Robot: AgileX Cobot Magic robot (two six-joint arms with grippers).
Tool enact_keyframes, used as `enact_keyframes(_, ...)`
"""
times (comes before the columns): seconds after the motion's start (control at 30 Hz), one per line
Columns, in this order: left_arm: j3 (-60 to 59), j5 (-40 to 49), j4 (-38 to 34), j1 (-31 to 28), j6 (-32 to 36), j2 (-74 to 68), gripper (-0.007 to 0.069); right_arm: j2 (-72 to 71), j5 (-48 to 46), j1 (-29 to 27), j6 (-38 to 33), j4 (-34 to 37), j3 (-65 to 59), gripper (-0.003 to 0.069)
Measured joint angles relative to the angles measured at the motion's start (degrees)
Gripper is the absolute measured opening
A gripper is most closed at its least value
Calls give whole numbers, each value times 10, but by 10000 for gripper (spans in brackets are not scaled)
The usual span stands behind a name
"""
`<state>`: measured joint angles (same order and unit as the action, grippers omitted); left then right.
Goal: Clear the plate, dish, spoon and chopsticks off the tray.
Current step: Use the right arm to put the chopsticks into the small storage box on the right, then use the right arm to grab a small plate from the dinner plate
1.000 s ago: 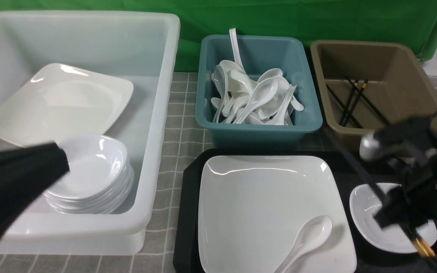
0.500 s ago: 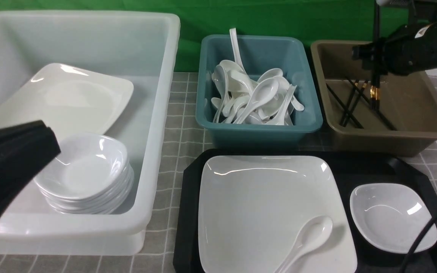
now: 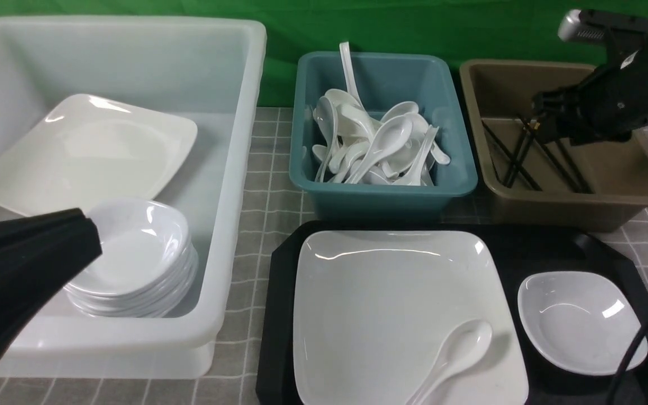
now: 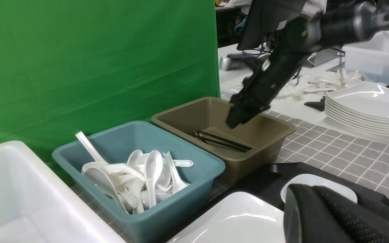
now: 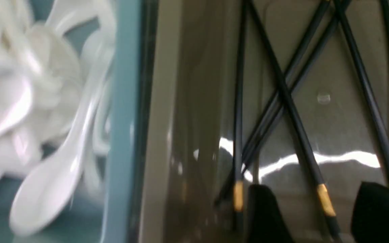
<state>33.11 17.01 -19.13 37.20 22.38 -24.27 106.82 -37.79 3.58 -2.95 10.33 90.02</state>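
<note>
Chopsticks point(image 5: 290, 111) in brown bin point(image 3: 583, 211) under right gripper point(image 5: 316, 206), jaws apart, empty. Raise clear of rim before seeking spoon point(image 3: 459, 349).

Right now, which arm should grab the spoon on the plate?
Right, probably: the right hand looks open and empty, and the spoon lies toward its side. The left hand is by the white tub.

"Is this a kitchen you work in?"

"No, I'd call it a lab, dressed up as a canteen's dish return. A green backdrop point(image 3: 414, 28) hangs behind my table, and a checked cloth point(image 3: 268, 185) covers it. A tray point(image 3: 279, 315) faces a white tub point(image 3: 239, 169), a teal bin point(image 3: 383, 197) and a brown bin point(image 3: 583, 208). On the next table there's a stack of plates point(image 4: 370, 111) and a monitor point(image 4: 258, 20)."
</note>
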Motion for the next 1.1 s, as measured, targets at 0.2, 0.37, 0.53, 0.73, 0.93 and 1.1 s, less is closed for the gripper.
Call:
enact_keyframes(0.2, 0, 16, 2, 0, 0, 0, 8, -145, -105, 70, -21, -64, -109, 267)
enact_keyframes(0.37, 0, 27, 8, 0, 6, 0, 8, -267, -86, 182, -19, -133, -273, 260)
enact_keyframes(0.53, 0, 27, 14, 0, 19, 0, 8, -323, -69, 269, -16, -199, -405, 347)
enact_keyframes(0.73, 0, 27, 15, 0, 20, 0, 8, -309, -54, 280, -16, -227, -447, 487)
enact_keyframes(0.93, 0, 32, 15, 0, 22, 0, 8, -277, -26, 280, -22, -238, -450, 519)
enact_keyframes(1.1, 0, 39, 16, 0, 22, 0, 8, -231, 7, 280, -14, -289, -450, 521)
